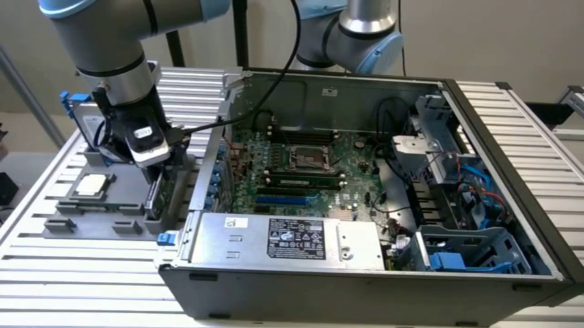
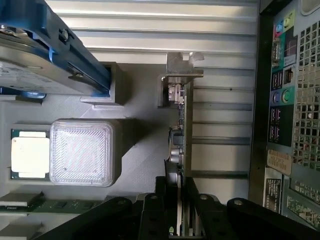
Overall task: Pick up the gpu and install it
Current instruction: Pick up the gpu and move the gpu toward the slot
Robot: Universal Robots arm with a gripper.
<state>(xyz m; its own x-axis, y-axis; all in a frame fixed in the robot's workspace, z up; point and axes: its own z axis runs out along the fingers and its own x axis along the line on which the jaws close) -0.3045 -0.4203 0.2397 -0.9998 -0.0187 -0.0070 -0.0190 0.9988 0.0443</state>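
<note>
My gripper [image 1: 152, 179] [image 2: 180, 189] hangs low over the gpu [image 1: 153, 198] [image 2: 184, 125], which stands on edge in a slot of the grey parts tray [image 1: 91, 213] [image 2: 142, 102], along the tray's edge nearest the open computer case [image 1: 365, 290]. I have closed on the card. In the wrist view the card's silver bracket [image 2: 182, 67] marks the end farthest from me, and the case's rear port panel [image 2: 280, 100] stands just beside the tray. The tray sits on a slatted aluminium table [image 1: 73, 277] [image 2: 150, 20], toward the table's edge on the exterior view's left, and the case takes up most of the rest of the surface. The same tray carries a hard drive [image 1: 81, 116] [image 2: 35, 55] with blue rails, propped at a tilt near the tray's far end. A square silver CPU [image 1: 94, 184] [image 2: 30, 154] lies flat in its own pocket, next to a translucent ribbed block [image 2: 82, 152]. Inside the case, the green motherboard [image 1: 319, 160] lies exposed. A labelled power supply [image 1: 283, 239] fills the near corner, and blue cables [image 1: 474, 181] run along the side on the exterior view's right. My arm [image 1: 109, 41], grey with pale blue joint caps, rises above the tray. Behind the table is a plain beige wall [image 1: 493, 34], with dark uprights [image 1: 174, 44] in front of it.
</note>
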